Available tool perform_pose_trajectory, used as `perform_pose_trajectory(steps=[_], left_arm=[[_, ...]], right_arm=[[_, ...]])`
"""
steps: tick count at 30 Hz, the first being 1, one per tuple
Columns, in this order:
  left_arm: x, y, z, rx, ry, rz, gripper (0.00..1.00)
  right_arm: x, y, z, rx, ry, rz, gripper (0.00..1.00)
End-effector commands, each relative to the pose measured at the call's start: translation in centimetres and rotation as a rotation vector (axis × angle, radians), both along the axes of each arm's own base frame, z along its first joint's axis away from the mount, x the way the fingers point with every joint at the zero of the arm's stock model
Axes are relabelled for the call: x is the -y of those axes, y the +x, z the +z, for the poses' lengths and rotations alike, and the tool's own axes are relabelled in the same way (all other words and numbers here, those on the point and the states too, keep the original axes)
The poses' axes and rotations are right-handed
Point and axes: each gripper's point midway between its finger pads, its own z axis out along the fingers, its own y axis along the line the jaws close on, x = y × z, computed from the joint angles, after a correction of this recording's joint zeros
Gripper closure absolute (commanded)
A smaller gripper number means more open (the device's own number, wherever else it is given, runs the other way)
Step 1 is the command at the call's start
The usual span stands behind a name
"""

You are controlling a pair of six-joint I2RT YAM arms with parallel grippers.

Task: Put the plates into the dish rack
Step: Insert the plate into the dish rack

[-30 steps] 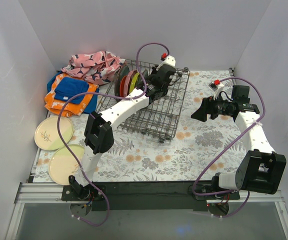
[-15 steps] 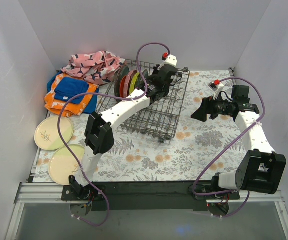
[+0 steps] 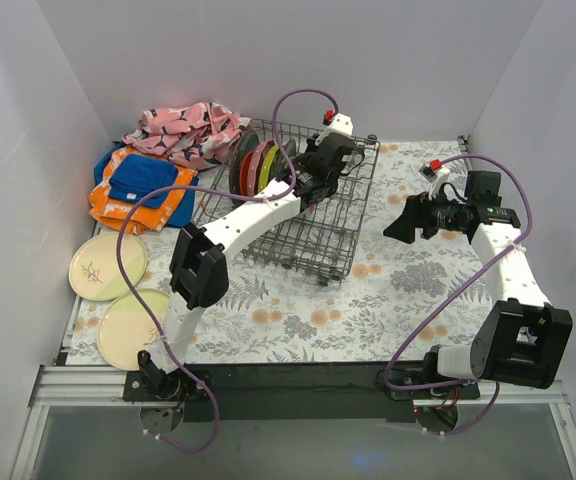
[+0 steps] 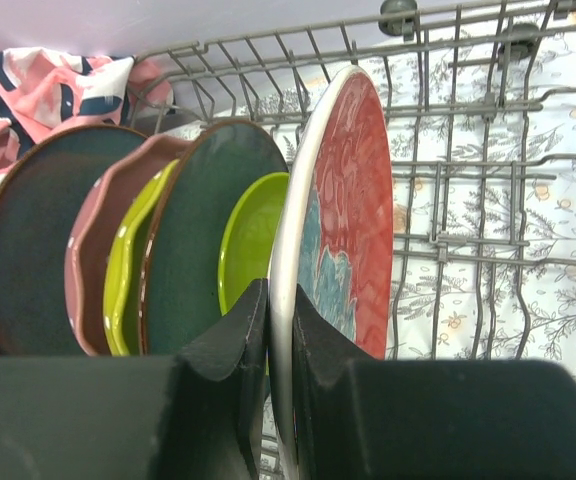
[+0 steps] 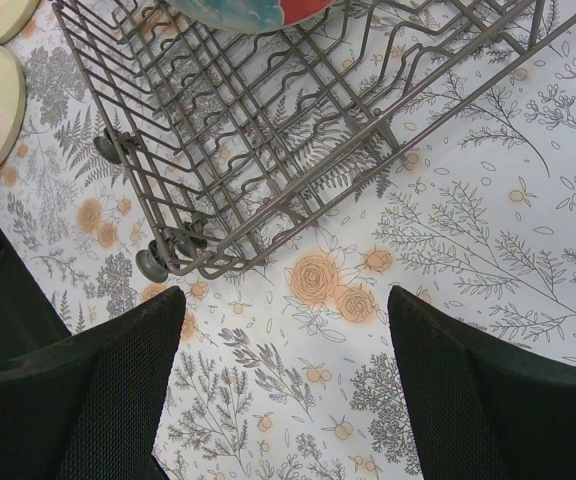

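Slight shift of left gripper (image 4: 278, 305), tight on round red ceramic plate (image 4: 353, 200) at 11 o'clock end of grey wire rack (image 3: 313, 225); right gripper (image 5: 286, 295) spread wide.

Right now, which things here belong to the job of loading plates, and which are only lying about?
For the job:
- rack
- red plate, held in the left gripper
- racked plates, standing upright
- two cream plates, flat on the table's left side

Lying about:
- cloths, heaped left of the rack
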Motion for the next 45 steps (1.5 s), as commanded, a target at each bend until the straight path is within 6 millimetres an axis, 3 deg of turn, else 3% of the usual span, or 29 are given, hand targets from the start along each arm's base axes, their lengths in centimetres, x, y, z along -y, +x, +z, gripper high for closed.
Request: perform_pose_trajectory(steps=[1,16,19,20,21,25,32,39,45], left_arm=[[-1.2,-0.7,8.4,0.164,-0.170,0.045,1.00],[-1.0,-0.9,2.7,0.037,-0.217,0.046,1.00],[-1.5,-0.7,2.4,0.026,-0.223,0.057,0.98],[-1.6,-0.6,2.4,0.024,-0.227,0.061,0.94],[-1.7,-0.6,2.4,0.022,-0.228,0.060,0.84],[-2.1,-0.3,2.3,0.014,-0.228,0.067,0.70],[-2.3,-0.1,2.2,0.006,-0.230,0.072,0.61],[-2.4,-0.1,3.4,0.018,-0.240,0.074,0.56],[-0.8,-0.7,4.0,-0.012,-0.279,-0.021,0.54]], right_arm=[[0.2,-0.1,-0.2,0.010,0.003,0.002,0.13],[0.2,-0.1,-0.4,0.004,0.003,0.002,0.13],[0.3,-0.2,-0.6,-0.001,0.003,0.001,0.13],[0.3,-0.2,-0.6,-0.001,0.003,0.001,0.13],[0.3,-0.2,-0.7,-0.004,0.002,0.000,0.13],[0.3,-0.2,-0.7,-0.004,0.002,0.000,0.13],[0.3,-0.3,-0.8,-0.004,0.002,0.001,0.13],[0.2,-0.3,-0.8,-0.004,0.004,0.003,0.13],[0.2,-0.3,-0.7,-0.003,0.004,0.004,0.13]])
